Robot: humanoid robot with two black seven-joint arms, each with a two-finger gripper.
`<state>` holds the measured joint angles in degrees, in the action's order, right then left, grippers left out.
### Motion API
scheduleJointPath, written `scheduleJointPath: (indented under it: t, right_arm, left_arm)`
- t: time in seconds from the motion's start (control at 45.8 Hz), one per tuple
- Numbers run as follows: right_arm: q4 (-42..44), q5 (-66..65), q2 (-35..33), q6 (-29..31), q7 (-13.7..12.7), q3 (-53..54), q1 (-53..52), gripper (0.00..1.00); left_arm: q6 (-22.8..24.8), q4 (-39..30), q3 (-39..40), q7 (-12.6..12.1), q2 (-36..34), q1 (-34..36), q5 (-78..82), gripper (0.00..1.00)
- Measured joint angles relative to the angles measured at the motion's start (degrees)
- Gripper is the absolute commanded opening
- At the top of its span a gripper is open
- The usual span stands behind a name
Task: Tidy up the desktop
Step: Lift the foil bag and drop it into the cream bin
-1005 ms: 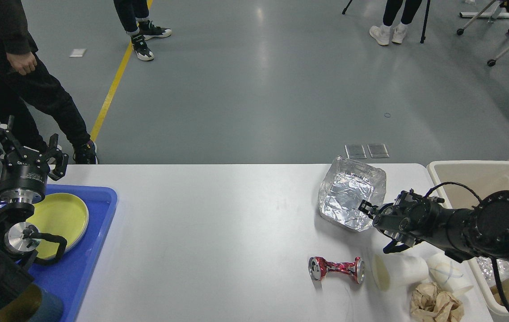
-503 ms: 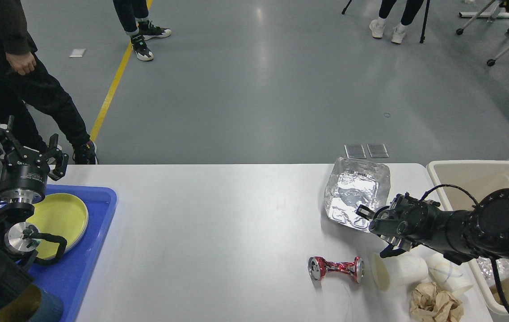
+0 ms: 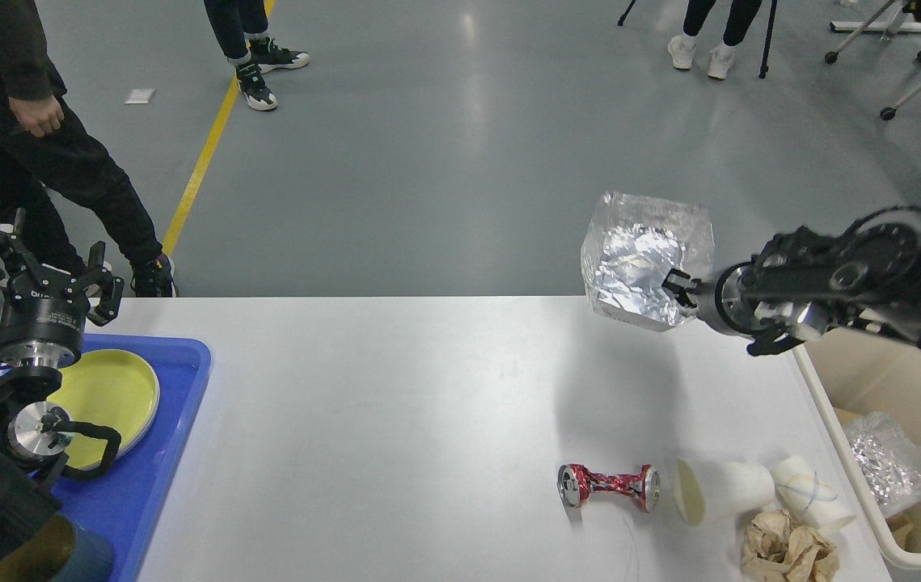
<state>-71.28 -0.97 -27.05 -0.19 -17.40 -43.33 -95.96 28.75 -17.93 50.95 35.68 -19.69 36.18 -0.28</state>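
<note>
The white desktop (image 3: 395, 420) fills the lower middle of the head view. My right gripper (image 3: 682, 293) is shut on the rim of a crumpled foil container (image 3: 642, 259), holding it in the air above the table's far right edge. On the table near the front right lie a crushed red can (image 3: 607, 487), two white paper cups on their sides (image 3: 723, 491) (image 3: 812, 495) and a crumpled brown paper wad (image 3: 787, 548). My left gripper (image 3: 41, 267) stands open above the far left corner, holding nothing.
A blue tray (image 3: 161, 453) at the left holds a yellow plate (image 3: 108, 394). A beige bin (image 3: 872, 517) at the right edge holds a crumpled clear bag (image 3: 889, 462). People stand on the grey floor beyond the table.
My right gripper has lifted the foil container off the table, up and slightly right toward the bin. The left arm has not moved.
</note>
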Motion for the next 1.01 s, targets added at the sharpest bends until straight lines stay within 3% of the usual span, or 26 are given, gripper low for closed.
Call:
scheduleJointPath:
  t: [0.197, 0.372, 0.568, 0.831, 0.962, 0.984, 1.005]
  right_arm:
    - [-1.69, 0.04, -8.68, 14.66, -0.01, 4.6, -11.21, 0.0]
    - [-1.17, 0.1, -12.06, 18.47, -0.09, 6.43, -15.19, 0.0]
    - [6.49, 0.0, -13.36, 14.24, -0.33, 4.03, -6.87, 0.0]
    - [22.52, 0.44, -15.9, 5.22, -0.36, 5.61, 17.11, 0.0]
    - [24.63, 0.63, -15.53, -0.74, -0.3, 7.56, 26.16, 0.0]
    - [24.78, 0.63, -15.43, -1.84, -0.26, 7.99, 27.46, 0.08]
    - [25.03, 0.62, -15.35, -3.01, -0.24, 8.41, 28.73, 0.26]
  left_arm:
    - [0.0, 0.0, 0.03, 0.0, 0.0, 0.0, 0.01, 0.96]
    - [0.0, 0.0, 0.03, 0.0, 0.0, 0.0, 0.01, 0.96]
    - [-0.02, 0.0, 0.03, 0.0, 0.0, 0.0, 0.01, 0.96]
    - [-0.02, 0.0, 0.03, 0.0, 0.0, 0.04, 0.03, 0.96]
    - [-0.02, 0.01, 0.03, 0.0, 0.0, 0.04, 0.01, 0.96]
    - [-0.02, 0.01, 0.03, 0.0, 0.0, 0.04, 0.03, 0.96]
    - [-0.01, 0.01, 0.03, 0.0, 0.0, 0.04, 0.03, 0.96]
